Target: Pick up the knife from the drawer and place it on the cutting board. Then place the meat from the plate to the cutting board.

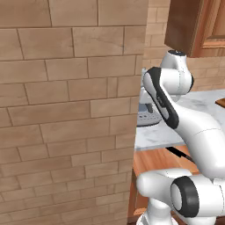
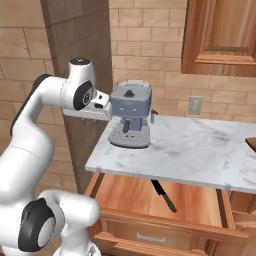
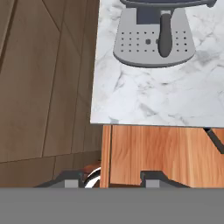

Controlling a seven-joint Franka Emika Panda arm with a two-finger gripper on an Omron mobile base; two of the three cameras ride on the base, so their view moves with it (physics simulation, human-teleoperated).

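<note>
Wall point(image 1: 66, 110): you face a brick wall that takes up the left of the left base view; in the right base view a brick column stands left of the counter.
Counter point(image 2: 200, 150): your marble top runs right from the column, above the drawer.
Cabinet point(image 2: 222, 35): a wooden door hangs on the wall above the counter's right part.
Arm point(image 2: 45, 100): your arm bends up and over, with the hand held high beside the coffee machine, at the counter's left end.
Drawer point(image 2: 130, 197): it stands pulled out under the counter, its wooden floor bare on the left; the silver handle shows on its front.
Coffee machine point(image 2: 131, 117): grey, it stands at the counter's back left, drip tray toward you; in the hand view you look straight down on that tray.
Knife point(image 2: 164, 196): it lies flat on the drawer floor, right of centre, black blade toward the counter edge; you also catch its blade at the right edge of the hand view.
Outlet point(image 2: 195, 105): on the wall behind the counter.
Gripper point(image 3: 111, 178): your fingers stand partly apart with nothing between them, over the drawer's left edge, well apart from the knife.
</note>
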